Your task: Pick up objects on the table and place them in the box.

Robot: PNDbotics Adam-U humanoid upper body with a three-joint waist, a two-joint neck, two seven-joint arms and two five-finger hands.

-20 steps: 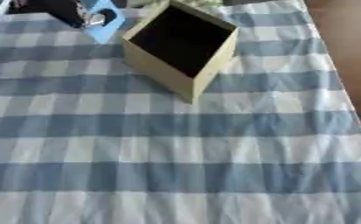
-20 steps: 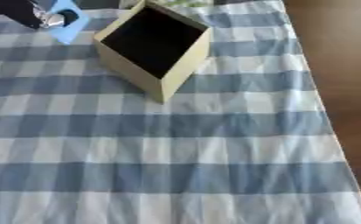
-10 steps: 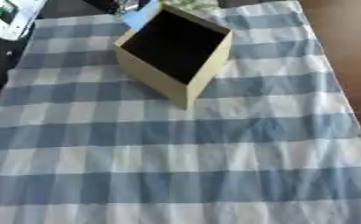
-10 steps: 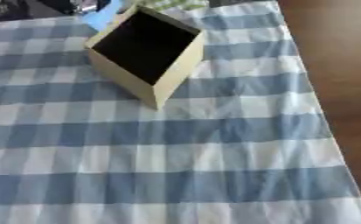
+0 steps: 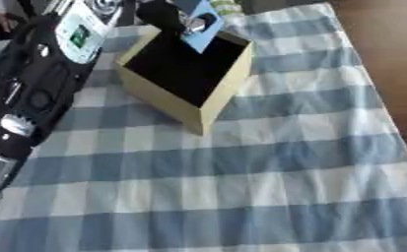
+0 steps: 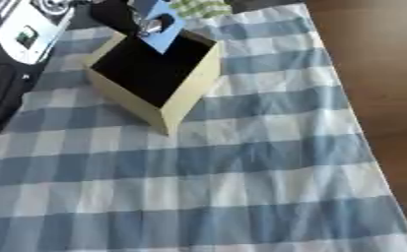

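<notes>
Fingers of your left hand (image 5: 159, 12) are curled round a light blue flat object (image 5: 199, 29), as far as the blur at the top of the view lets you judge, and they hold it tilted above the far rim of the box (image 5: 168, 101). Your left arm (image 5: 34, 83) fills the left edge of the left eye view, black with a white panel near the top. Just right of it, the tan box stands open-topped on the blue and white checked cloth (image 5: 241, 187), its dark inside showing nothing you can make out. The blue object hangs over the opening with its lower corner dipping past the rim, so this placement looks nearly done; what is left is to lower it into the box, let go and lift the hand away. Further right, beyond the box at the far edge, a small green and white patterned thing (image 6: 198, 7) lies on the cloth, possibly the next item. Your right hand shows in neither view.
</notes>
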